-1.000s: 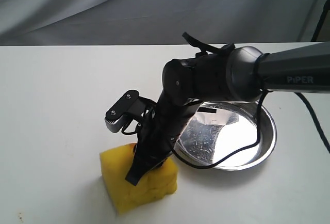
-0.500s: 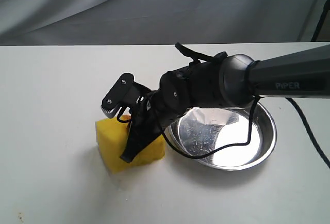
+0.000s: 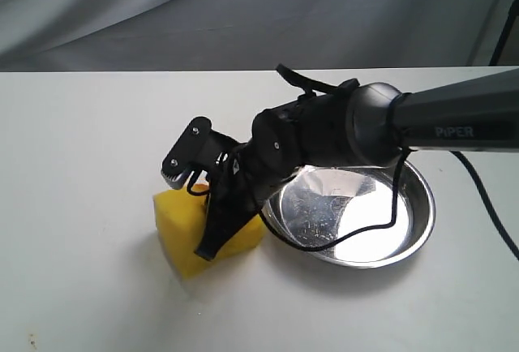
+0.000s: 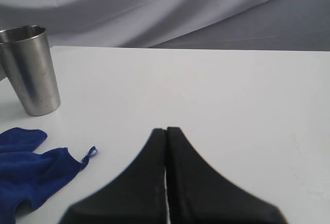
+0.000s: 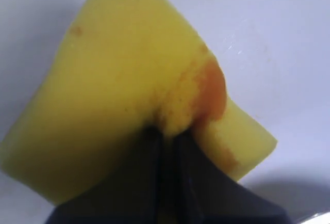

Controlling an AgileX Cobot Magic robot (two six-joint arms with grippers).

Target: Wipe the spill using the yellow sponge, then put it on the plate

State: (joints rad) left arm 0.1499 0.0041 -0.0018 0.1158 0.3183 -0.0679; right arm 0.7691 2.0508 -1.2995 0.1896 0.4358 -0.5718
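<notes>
Beside plate (image 3: 427, 206), yellow sponge (image 3: 174, 224) — orange-stained, seemingly pinched

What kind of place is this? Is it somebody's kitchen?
Probably not a kitchen; it looks like a robot test bench. A plain white table stands before a hung grey cloth backdrop, and a black robot arm marked PIPER holds a yellow sponge beside a steel plate.
</notes>
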